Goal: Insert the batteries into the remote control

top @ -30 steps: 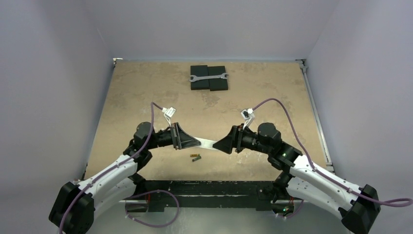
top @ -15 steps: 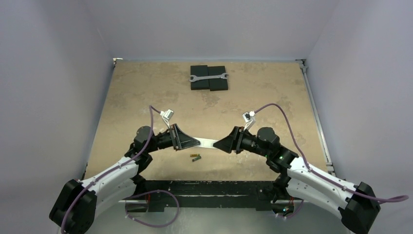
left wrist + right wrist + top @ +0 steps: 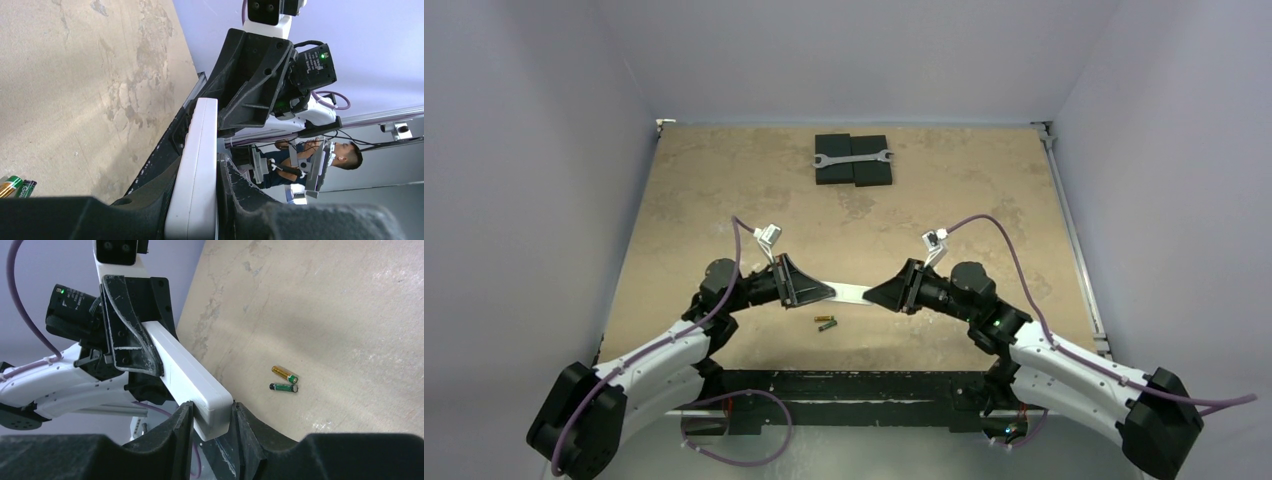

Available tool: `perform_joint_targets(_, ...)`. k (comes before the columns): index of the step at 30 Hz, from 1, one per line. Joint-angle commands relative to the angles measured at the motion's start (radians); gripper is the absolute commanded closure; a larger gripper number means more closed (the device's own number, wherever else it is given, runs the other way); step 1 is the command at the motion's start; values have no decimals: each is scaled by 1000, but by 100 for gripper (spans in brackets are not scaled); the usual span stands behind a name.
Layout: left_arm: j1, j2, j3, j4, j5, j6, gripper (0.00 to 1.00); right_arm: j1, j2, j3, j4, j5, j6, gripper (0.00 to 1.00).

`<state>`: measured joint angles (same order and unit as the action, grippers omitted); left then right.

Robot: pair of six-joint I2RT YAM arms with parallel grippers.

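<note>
Aloft just beyond the batteries [image 3: 826, 323] on the table [image 3: 724, 200], the remote [image 3: 849, 293] is clamped by the left gripper [image 3: 197, 170] and right gripper [image 3: 211, 412] at opposite ends.

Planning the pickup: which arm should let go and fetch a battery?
Probably right: its fingers pinch only the remote control's tip, the left fingers hold it deeper; batteries lie nearby.

remote control [image 3: 850, 293]: white, slim, held aloft | batteries [image 3: 826, 323]: gold, green, lying side by side near remote
</note>
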<state>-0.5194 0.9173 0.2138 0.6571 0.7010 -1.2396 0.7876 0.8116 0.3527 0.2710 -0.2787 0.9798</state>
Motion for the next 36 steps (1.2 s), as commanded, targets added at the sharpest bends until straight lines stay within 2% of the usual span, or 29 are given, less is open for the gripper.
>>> perform_joint_targets(1,-5,6,-7,82,4,-15,100,-1,-5,-10,76,-11,20,67)
perform_joint_targets(4,-5,11,-8,90,8,-18,100,-1,-6,-13,83,-11,25,77)
perform_joint_targets(8,-5,12,-14,95,3,-23,100,-1,-23,-27,85,-4,31,96)
perform_joint_targets(10,-5,12,-18,104,-1,-30,100,-1,-35,-42,93,1,41,100)
perform_joint_targets(36,-5,60,-24,145,-10,-38,100,-1,-136,-82,18,34,26,100)
